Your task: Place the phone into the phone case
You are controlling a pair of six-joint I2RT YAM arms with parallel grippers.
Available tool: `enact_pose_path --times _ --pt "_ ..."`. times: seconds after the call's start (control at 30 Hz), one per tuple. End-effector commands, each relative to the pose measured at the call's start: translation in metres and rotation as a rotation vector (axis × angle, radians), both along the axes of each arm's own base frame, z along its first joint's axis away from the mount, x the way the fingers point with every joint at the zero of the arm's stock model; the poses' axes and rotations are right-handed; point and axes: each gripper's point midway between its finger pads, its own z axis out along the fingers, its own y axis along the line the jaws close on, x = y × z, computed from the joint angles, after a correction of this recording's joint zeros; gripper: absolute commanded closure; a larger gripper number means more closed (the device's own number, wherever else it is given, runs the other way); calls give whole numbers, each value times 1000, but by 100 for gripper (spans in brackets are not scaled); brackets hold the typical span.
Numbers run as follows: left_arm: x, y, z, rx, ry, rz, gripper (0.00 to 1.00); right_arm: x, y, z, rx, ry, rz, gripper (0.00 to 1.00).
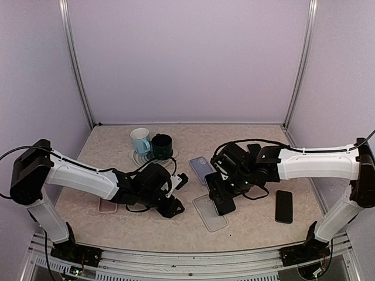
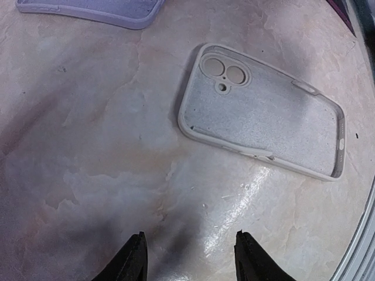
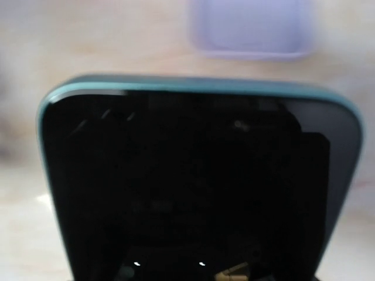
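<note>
Tabletop (image 2: pixel 88 175) bears case (image 2: pixel 263 117); phone (image 3: pixel 193 193) looks teal-rimmed only from right wrist.

No text, label, brand, number or sign can be read in any view. The screen of the phone (image 3: pixel 199 175) is dark and out of focus in the right wrist view. The inner face of the phone case (image 2: pixel 263 120) shows only a plain speckled surface and the camera cutout in the left wrist view.
</note>
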Motion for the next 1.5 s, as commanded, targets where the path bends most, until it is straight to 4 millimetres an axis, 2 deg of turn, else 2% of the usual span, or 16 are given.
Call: enact_pose_path --times 0.0,0.17,0.4,0.6,0.97,1.13,1.37,1.47 --pt "4 5 2 -1 -16 28 49 -11 25 2 43 -66 -94 43" --pt "5 12 3 2 -24 42 49 -23 48 -10 37 -54 -53 43" --pt "5 16 3 3 -23 52 49 -26 43 -33 -40 -43 -51 43" --pt "6 15 0 13 -19 48 49 -30 59 -39 -20 -38 -11 44" --pt "6 16 -5 22 -11 47 49 -40 44 -54 -124 -23 -9 44" --pt "5 15 -6 21 -6 45 49 -35 36 -50 -174 -52 -9 44" --pt "5 17 -9 28 -2 49 49 -45 50 -69 -121 6 48 44" --pt "4 18 -9 30 -1 50 49 -48 45 -78 -150 24 46 44"
